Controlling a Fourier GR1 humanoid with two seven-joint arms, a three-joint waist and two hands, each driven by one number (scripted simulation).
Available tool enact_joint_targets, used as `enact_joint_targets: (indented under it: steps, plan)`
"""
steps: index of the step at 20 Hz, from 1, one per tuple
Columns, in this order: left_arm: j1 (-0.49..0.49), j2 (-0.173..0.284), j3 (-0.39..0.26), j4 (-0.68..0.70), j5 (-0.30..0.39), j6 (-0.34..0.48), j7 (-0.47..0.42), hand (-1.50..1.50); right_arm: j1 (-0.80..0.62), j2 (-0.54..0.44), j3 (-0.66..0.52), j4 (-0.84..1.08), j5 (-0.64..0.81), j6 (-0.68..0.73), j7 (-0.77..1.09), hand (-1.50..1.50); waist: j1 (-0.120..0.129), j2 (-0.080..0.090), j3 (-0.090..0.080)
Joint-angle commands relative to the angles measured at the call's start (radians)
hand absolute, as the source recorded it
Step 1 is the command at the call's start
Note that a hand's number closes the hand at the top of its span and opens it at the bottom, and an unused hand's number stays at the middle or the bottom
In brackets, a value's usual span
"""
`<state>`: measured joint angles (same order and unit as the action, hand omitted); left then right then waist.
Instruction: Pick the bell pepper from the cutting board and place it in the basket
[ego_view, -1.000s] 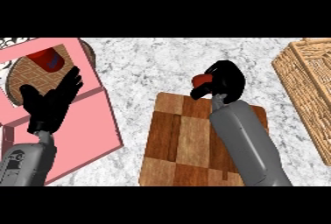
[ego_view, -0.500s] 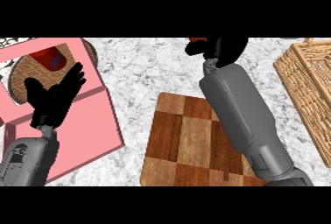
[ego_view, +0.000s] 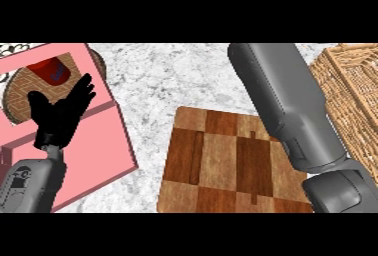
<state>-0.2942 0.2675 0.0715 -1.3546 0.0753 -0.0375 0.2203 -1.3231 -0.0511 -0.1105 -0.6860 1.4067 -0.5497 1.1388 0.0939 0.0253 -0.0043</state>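
Observation:
The wooden cutting board (ego_view: 221, 160) lies on the counter at lower centre with nothing on the part that shows. No bell pepper appears in the head view. My right forearm (ego_view: 288, 105) crosses the board's right side and runs off the top edge, so my right hand is out of sight. The wicker basket (ego_view: 354, 95) stands at the right edge, beside that forearm. My left hand (ego_view: 63, 112) rests open, fingers up, at the left over the pink frame.
A pink open frame stands at the left of the counter. Behind it lies a round woven trivet (ego_view: 33, 87) holding a red object (ego_view: 50, 71). Grey marble counter (ego_view: 159, 75) shows between the frame and the board.
My right arm has risen and stretched away from the board; the hand with the red pepper, seen before, has passed beyond the top edge. The left hand stayed put.

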Motion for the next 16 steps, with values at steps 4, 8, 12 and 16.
enact_joint_targets:
  steps: [4, 8, 12, 16]
  plan:
    - [0.008, 0.008, 0.022, 0.026, 0.007, -0.007, -0.031, 0.00, -0.142, -0.056, -0.084, 0.158, 0.135, -0.065, 0.223, 1.50, -0.007, 0.008, 0.000]
    - [-0.015, 0.003, 0.008, -0.002, 0.004, 0.001, 0.021, 0.00, -0.209, -0.154, -0.139, 0.202, 0.163, -0.043, 0.197, 1.50, -0.012, 0.006, 0.002]
    - [0.045, 0.013, 0.014, -0.017, 0.005, -0.013, -0.010, 0.00, -0.236, -0.200, -0.173, 0.255, 0.215, 0.001, 0.239, 1.50, -0.012, -0.002, 0.001]
    - [0.007, 0.019, 0.018, -0.037, 0.006, -0.004, 0.027, 0.00, -0.220, -0.254, -0.178, 0.300, 0.285, 0.015, 0.259, 1.50, -0.026, -0.004, 0.002]
